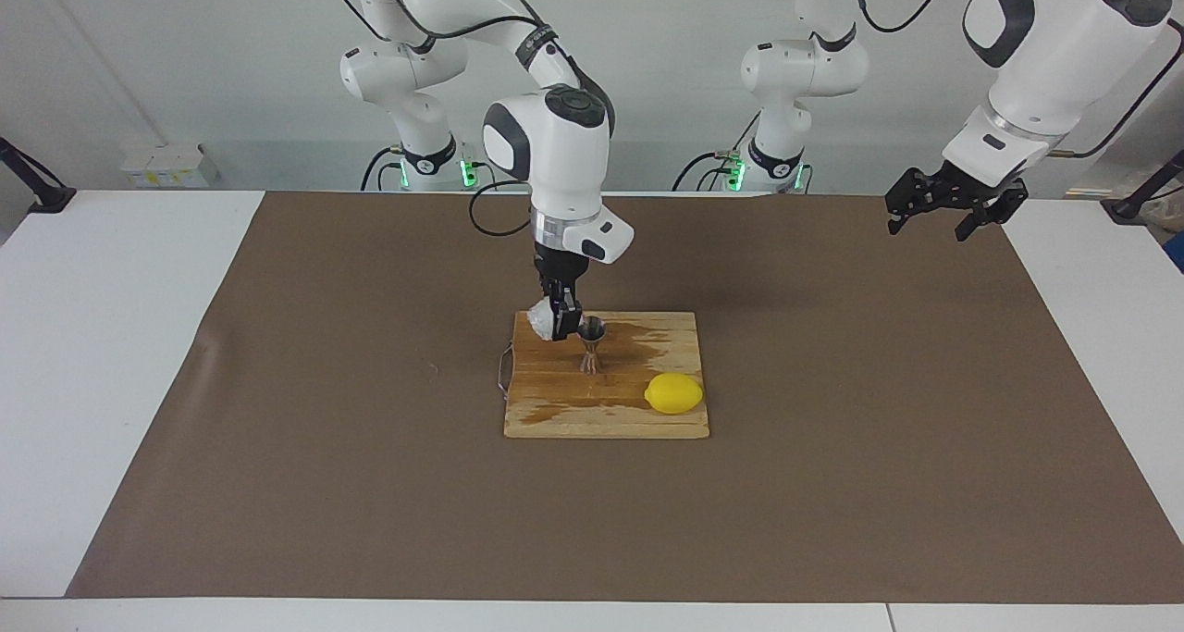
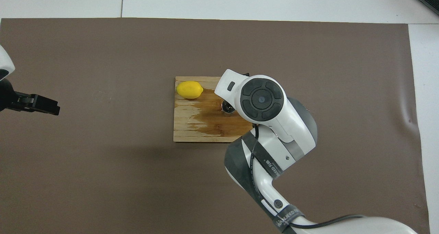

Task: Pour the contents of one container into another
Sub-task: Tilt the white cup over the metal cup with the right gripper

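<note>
right tool [image 1: 564, 322] clamped on the plastic cup [image 1: 539, 321], tipped at the jigger's [image 1: 591, 340] rim so my pour lands inside | jigger upright on the wet cutting board [image 1: 555, 410], lemon [image 1: 673, 393] beside | left tool [image 1: 943, 208] open, waiting over the desk's end

Your right arm arches high from its base, elbow up, forearm dropping almost straight down over the middle of the table. Its wrist points downward, and the right gripper [image 1: 564, 322] hangs low beneath it, fingers clamped tight. From overhead you see only the round wrist housing, which hides the gripper itself. Your left arm waits out at its own end of the table, wrist angled down and outward. The left gripper [image 1: 943, 208] hangs in the air there, and its jaws look spread wide, holding nothing, as far as you can tell.
</note>
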Robot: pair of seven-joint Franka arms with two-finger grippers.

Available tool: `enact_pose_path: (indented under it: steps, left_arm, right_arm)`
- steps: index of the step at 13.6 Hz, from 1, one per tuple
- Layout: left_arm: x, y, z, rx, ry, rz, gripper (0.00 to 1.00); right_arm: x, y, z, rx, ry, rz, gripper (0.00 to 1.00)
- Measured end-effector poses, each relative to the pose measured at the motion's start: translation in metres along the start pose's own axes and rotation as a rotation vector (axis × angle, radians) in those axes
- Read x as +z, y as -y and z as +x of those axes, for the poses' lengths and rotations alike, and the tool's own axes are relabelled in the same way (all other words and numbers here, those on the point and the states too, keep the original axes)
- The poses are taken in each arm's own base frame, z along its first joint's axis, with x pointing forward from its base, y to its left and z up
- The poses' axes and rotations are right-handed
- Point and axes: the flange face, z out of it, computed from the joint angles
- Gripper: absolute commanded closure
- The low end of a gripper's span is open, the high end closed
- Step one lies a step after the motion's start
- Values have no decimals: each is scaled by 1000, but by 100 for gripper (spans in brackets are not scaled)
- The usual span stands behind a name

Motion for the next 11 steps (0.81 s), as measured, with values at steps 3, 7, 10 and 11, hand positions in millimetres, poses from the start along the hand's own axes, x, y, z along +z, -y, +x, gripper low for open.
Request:
enact_pose_path:
  steps: [3, 7, 10, 11]
  left_arm:
    - [0, 0, 0, 0, 0, 0, 0]
    - [0, 0, 0, 0, 0, 0, 0]
    - [0, 0, 0, 0, 0, 0, 0]
    - [0, 0, 0, 0, 0, 0, 0]
  right_arm:
    - [-3, 3, 9, -15, -2, -1, 99]
    - [-3, 3, 11, -18, -2, -2, 99]
    - [-3, 3, 11, -18, -2, -2, 99]
    - [-3, 3, 11, -18, -2, -2, 99]
